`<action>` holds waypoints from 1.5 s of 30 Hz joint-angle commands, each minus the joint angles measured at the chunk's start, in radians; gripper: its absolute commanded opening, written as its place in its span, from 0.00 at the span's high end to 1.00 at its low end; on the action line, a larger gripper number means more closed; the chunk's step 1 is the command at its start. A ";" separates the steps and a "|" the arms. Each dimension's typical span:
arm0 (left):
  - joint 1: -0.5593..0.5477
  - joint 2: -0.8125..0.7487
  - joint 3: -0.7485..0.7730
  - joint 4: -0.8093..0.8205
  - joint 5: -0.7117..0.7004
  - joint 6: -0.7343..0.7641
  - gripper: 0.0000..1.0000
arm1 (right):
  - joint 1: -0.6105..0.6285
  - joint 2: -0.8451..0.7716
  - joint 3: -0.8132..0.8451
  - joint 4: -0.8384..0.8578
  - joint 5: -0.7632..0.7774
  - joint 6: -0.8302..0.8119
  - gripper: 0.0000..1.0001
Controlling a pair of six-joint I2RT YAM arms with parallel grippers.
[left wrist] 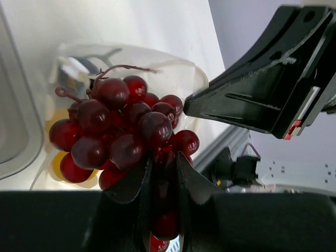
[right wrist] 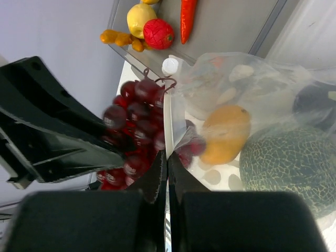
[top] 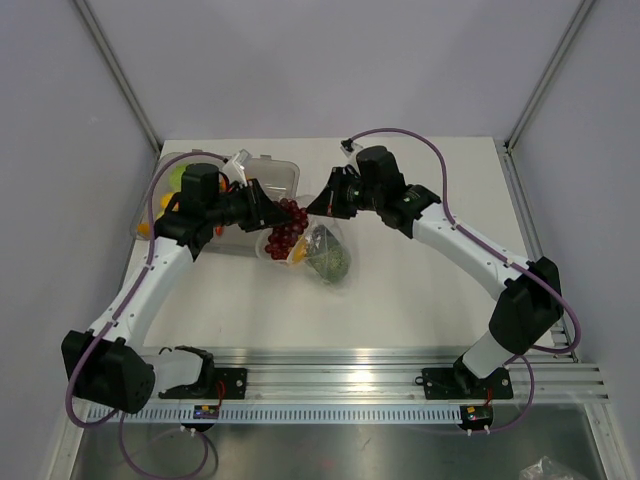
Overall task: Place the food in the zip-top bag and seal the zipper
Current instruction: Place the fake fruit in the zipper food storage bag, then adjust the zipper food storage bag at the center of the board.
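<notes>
The left pincer (left wrist: 163,167) is clamped shut on a bunch of dark red grapes (left wrist: 118,128). Its two fingers pinch the lower berries, and most of the bunch sticks out past the tips. In the top view the grapes are at the mouth of the bag (top: 322,255), at about 10 o'clock from the bag's middle.

The right pincer (right wrist: 167,157) is closed down to a sliver on the thin plastic edge of the bag's mouth, on the side at 12 o'clock. The two pincers face each other across the mouth, near but not touching.

The bag lies crinkled near the middle of the counter (top: 420,290). A green netted melon (right wrist: 294,163) and an orange-yellow fruit (right wrist: 226,134) are already inside.

The tray (top: 285,165) sits at 10 o'clock from the bag. In it lie a carrot (right wrist: 187,18), a red fruit (right wrist: 158,34), a yellow fruit (right wrist: 139,18) and small orange pieces (right wrist: 119,38).
</notes>
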 commanded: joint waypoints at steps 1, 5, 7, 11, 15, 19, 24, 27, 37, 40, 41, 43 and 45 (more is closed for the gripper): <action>-0.016 0.041 0.034 0.053 0.156 0.028 1.00 | 0.010 -0.037 0.000 0.071 -0.035 0.015 1.00; -0.030 0.089 0.073 -0.044 0.199 0.108 1.00 | 0.010 -0.047 -0.005 0.076 -0.036 0.018 1.00; -0.030 0.120 0.077 -0.088 0.194 0.148 1.00 | 0.010 -0.054 -0.006 0.075 -0.038 0.016 1.00; -0.039 0.167 0.065 -0.093 0.177 0.166 1.00 | 0.010 -0.063 -0.009 0.081 -0.040 0.021 1.00; -0.073 0.229 0.085 -0.121 0.102 0.188 1.00 | 0.010 -0.068 -0.011 0.087 -0.044 0.027 1.00; -0.107 0.245 0.068 -0.038 0.081 0.141 0.97 | 0.010 -0.068 -0.015 0.093 -0.046 0.031 1.00; -0.112 0.207 0.134 -0.142 0.081 0.192 0.19 | 0.010 -0.076 -0.027 0.084 -0.038 0.025 1.00; -0.112 0.144 0.218 -0.266 0.088 0.283 0.19 | 0.010 -0.085 -0.041 0.073 -0.024 0.022 1.00; -0.069 -0.001 0.174 -0.382 -0.134 0.289 0.64 | 0.010 -0.100 -0.046 0.067 -0.015 0.018 1.00; -0.044 -0.012 0.062 -0.343 -0.221 0.236 0.38 | 0.010 -0.111 -0.044 0.056 -0.012 0.013 1.00; -0.044 -0.014 0.038 -0.327 -0.243 0.222 0.37 | 0.010 -0.117 -0.043 0.055 -0.012 0.010 1.00; -0.044 -0.014 -0.022 -0.304 -0.243 0.200 0.37 | 0.010 -0.120 -0.041 0.048 -0.010 0.007 1.00; -0.044 -0.014 -0.059 -0.261 -0.255 0.185 0.40 | 0.010 -0.122 -0.038 0.047 -0.010 0.005 1.00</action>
